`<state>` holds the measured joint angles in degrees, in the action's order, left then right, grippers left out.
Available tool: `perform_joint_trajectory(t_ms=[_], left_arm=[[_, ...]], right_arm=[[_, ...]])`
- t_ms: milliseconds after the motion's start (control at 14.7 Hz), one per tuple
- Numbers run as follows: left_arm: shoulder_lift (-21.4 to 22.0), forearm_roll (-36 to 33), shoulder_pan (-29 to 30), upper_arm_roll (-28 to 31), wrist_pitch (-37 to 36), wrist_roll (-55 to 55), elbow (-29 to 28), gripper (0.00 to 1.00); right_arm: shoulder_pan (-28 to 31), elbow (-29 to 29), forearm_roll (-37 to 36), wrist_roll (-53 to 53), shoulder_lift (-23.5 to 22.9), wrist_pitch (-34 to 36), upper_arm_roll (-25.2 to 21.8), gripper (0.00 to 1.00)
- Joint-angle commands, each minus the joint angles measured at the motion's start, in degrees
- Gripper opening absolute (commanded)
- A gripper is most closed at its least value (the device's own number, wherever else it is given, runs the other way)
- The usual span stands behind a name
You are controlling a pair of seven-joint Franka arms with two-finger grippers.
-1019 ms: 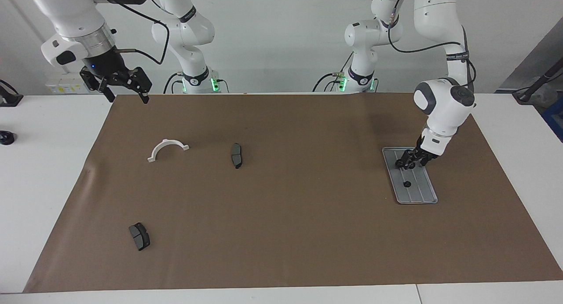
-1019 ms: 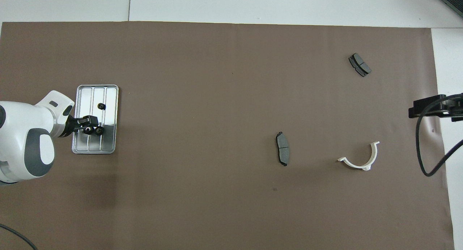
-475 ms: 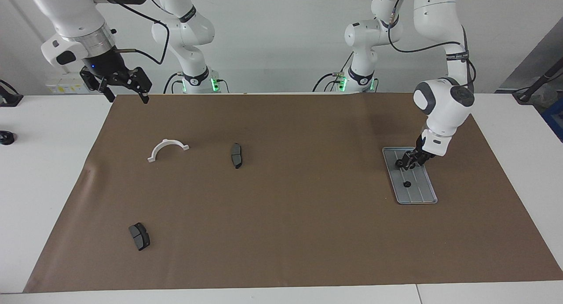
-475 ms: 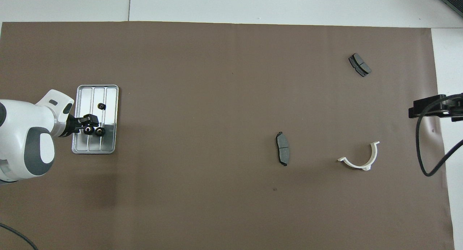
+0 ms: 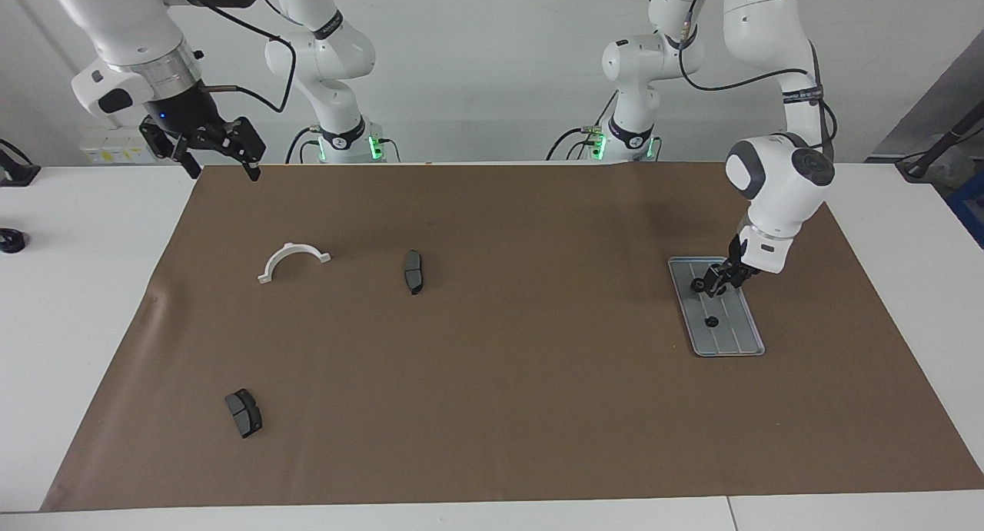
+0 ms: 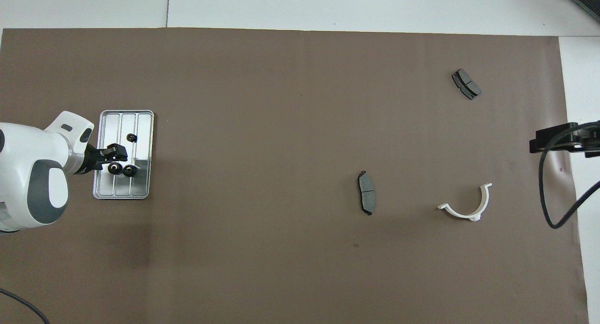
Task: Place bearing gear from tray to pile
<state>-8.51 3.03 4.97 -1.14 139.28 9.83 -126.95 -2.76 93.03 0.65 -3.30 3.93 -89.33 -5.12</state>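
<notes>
The silver tray point(image 5: 734, 339) point(image 6: 140, 122) lies on the brown mat toward the left arm's end. My left gripper point(image 5: 713, 283) point(image 6: 114, 163) hangs low over the half of the tray nearer to the robots, part open near a small black bearing gear point(image 6: 113, 167). A second gear point(image 5: 698, 285) point(image 6: 129, 171) sits right beside it on the tray. A third gear point(image 5: 711, 321) point(image 6: 131, 137) rests farther along the tray. My right gripper point(image 5: 223, 170) waits open, high over the mat's edge at the right arm's end. The pile is out of view.
Two dark brake pads point(image 5: 413, 271) point(image 5: 244, 413) and a white half-ring point(image 5: 294, 260) lie on the mat toward the right arm's end. In the overhead view the pads point(image 6: 366, 192) point(image 6: 466, 84) and half-ring point(image 6: 468, 204) show too.
The left gripper has risen slightly and moved a little away from the robots, still over the tray. The right arm has not moved.
</notes>
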Motion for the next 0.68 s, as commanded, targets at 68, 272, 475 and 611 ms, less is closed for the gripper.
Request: perform_joint_trajectory(t_ms=[68, 272, 475, 611], left_arm=[[1.04, 0.40, -0.05, 0.26, -0.76, 2.82, -0.84, 0.68], [0.87, 0.40, 0.13, 0.26, 1.17, 3.79, -1.45, 0.68], [1.04, 0.48, 0.13, 0.26, 1.26, 3.88, -2.24, 0.68], [1.13, 0.48, 0.39, 0.26, 1.17, 3.88, -2.60, 0.68]], right_arm=[[0.65, -0.04, 0.14, -0.48, 0.20, 0.21, 0.55, 1.00], [0.65, -0.04, 0.14, -0.48, 0.20, 0.21, 0.64, 1.00], [0.65, -0.04, 0.14, -0.48, 0.20, 0.21, 0.55, 1.00], [0.65, -0.04, 0.14, -0.48, 0.20, 0.21, 0.64, 1.00]])
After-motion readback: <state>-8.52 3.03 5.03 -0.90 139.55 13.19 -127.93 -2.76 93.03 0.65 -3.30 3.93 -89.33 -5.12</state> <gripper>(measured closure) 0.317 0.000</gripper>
